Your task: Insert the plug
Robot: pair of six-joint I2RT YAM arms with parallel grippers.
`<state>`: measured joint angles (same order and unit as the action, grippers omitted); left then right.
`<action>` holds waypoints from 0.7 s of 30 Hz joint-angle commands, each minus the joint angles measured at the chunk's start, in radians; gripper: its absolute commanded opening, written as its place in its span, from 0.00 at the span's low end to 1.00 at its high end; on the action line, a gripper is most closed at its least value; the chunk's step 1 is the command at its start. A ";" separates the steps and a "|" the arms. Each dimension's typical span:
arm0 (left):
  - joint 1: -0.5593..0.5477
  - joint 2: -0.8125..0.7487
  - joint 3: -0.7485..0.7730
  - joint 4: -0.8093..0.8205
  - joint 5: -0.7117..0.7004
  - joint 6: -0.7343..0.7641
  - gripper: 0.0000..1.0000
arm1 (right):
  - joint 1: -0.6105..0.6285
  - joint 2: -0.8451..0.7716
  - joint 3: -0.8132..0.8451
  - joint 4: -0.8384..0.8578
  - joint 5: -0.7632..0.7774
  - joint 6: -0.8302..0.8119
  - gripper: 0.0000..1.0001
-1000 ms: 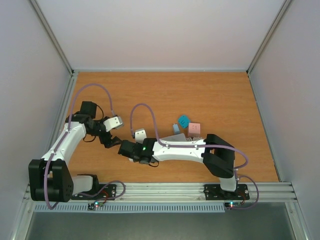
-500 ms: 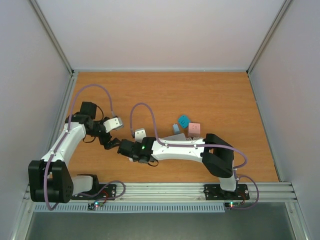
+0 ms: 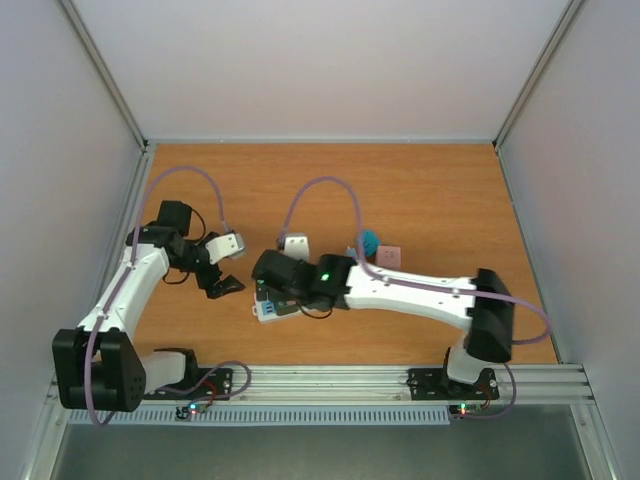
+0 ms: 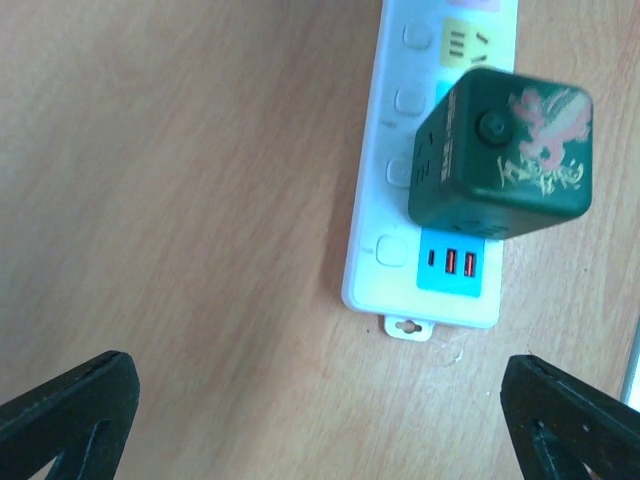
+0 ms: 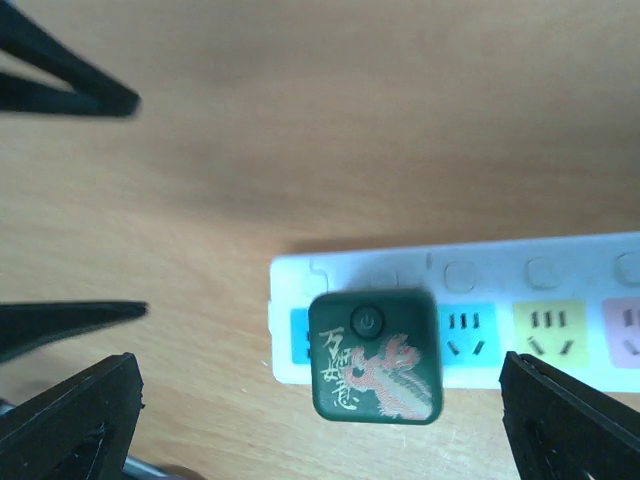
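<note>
A dark green cube plug (image 5: 375, 355) with a power button and a red dragon print sits on the white power strip (image 5: 545, 272), on the socket beside its blue USB end. My right gripper (image 5: 320, 425) is open above it, fingers wide on either side and not touching. In the left wrist view the plug (image 4: 500, 150) stands on the strip (image 4: 400, 180), ahead and to the right of my open, empty left gripper (image 4: 320, 420). In the top view the strip (image 3: 268, 312) lies under the right gripper (image 3: 268, 288), with the left gripper (image 3: 223, 284) just to its left.
A teal plug (image 3: 370, 240) and a pink cube (image 3: 389, 257) lie behind the right forearm. The left gripper's black fingers (image 5: 60, 85) show at the left of the right wrist view, close to the strip's end. Enclosure walls ring the wooden table (image 3: 430, 190).
The right arm has swung and its wrist has lifted back from the strip, which now shows at the gripper's near side. The left gripper has stayed almost where it was.
</note>
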<state>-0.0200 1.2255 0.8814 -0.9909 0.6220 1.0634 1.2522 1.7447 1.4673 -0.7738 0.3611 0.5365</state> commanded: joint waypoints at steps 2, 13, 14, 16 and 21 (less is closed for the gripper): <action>-0.107 -0.040 0.063 0.001 0.041 -0.066 1.00 | -0.132 -0.220 -0.118 0.024 0.076 0.037 0.98; -0.650 0.077 0.044 0.275 -0.240 -0.386 1.00 | -0.543 -0.359 -0.394 0.144 0.130 0.029 0.99; -0.694 0.104 0.048 0.296 -0.277 -0.407 1.00 | -0.557 -0.358 -0.405 0.151 0.143 0.029 0.99; -0.760 0.168 0.061 0.339 -0.343 -0.430 1.00 | -0.586 -0.351 -0.419 0.155 0.155 0.034 0.98; -0.840 0.366 0.147 0.379 -0.430 -0.453 1.00 | -0.605 -0.340 -0.457 0.165 0.157 0.029 0.99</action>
<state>-0.8261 1.4811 0.9573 -0.7006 0.3046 0.6712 0.6567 1.3941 1.0355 -0.6430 0.4793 0.5529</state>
